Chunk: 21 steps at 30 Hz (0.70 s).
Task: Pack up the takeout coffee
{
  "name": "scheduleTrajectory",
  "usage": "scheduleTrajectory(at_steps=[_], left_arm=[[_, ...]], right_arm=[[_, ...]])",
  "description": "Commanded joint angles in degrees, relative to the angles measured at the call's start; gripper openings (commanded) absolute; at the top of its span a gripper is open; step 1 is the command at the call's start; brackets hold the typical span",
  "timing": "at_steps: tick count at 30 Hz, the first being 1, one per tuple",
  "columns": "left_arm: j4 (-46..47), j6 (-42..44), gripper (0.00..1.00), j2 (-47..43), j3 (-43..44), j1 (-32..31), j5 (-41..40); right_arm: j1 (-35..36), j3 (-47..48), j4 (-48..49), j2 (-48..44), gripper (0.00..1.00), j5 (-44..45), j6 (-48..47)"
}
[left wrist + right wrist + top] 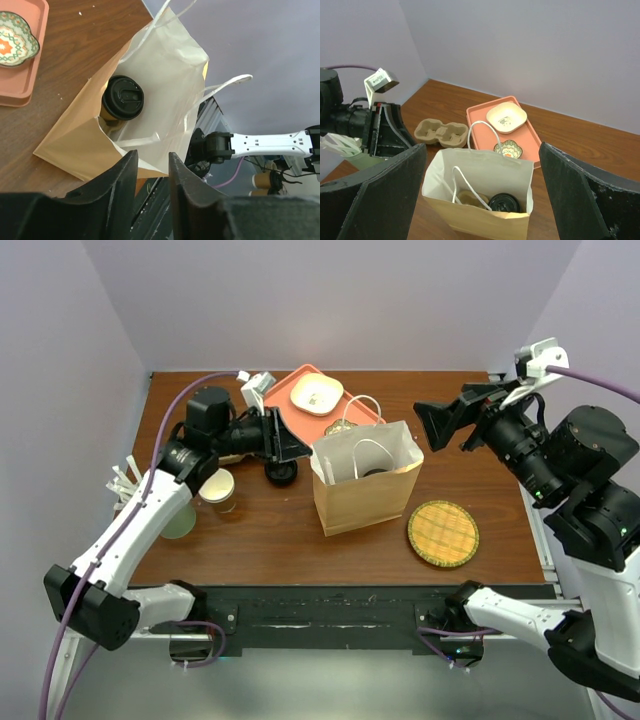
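The takeout coffee (122,97), a brown cup under a round black lid, stands upright inside the open paper bag (365,490) at the table's middle. Its lid (505,202) shows at the bag's bottom beside a brown paper item (472,196). My left gripper (151,155) hovers just left of the bag's rim (297,440). Its fingers stand a little apart, with nothing between them. My right gripper (481,150) is wide open and empty, raised to the right of the bag (428,427) and facing it.
An orange tray (290,395) behind the bag holds a cream bowl (317,393) and a patterned dish (509,148). A pulp cup carrier (440,132) lies left of the tray. A lidless brown cup (218,490), a black lid (281,474) and a woven mat (443,533) are also on the table.
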Motion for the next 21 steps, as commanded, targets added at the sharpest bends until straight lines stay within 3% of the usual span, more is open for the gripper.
scheduleTrajectory(at_steps=[1,6,8,10,13,21], left_arm=[[-5.6,7.3,0.46,2.3,8.9,-0.2,-3.4],[-15.8,14.5,0.72,6.0,24.3,-0.2,-10.7],[-16.1,14.7,0.77,6.6,28.2,-0.2,-13.3],[-14.8,14.4,1.0,5.4,29.2,-0.2,-15.7],[-11.0,14.2,1.0,1.8,28.2,-0.2,-19.1],[4.0,13.3,1.0,-11.7,13.4,-0.2,-22.8]], right_arm=[[0.0,1.3,-2.5,1.7,0.99,2.3,1.8],[0.0,2.3,-5.2,3.1,0.99,3.5,4.2],[-0.1,2.2,-5.2,3.4,0.99,2.5,6.1],[-0.1,2.1,-5.6,3.9,0.99,2.5,8.9],[0.0,2.1,-7.1,4.5,0.99,4.0,13.7],[-0.1,2.5,-12.7,7.2,0.99,8.1,22.9]])
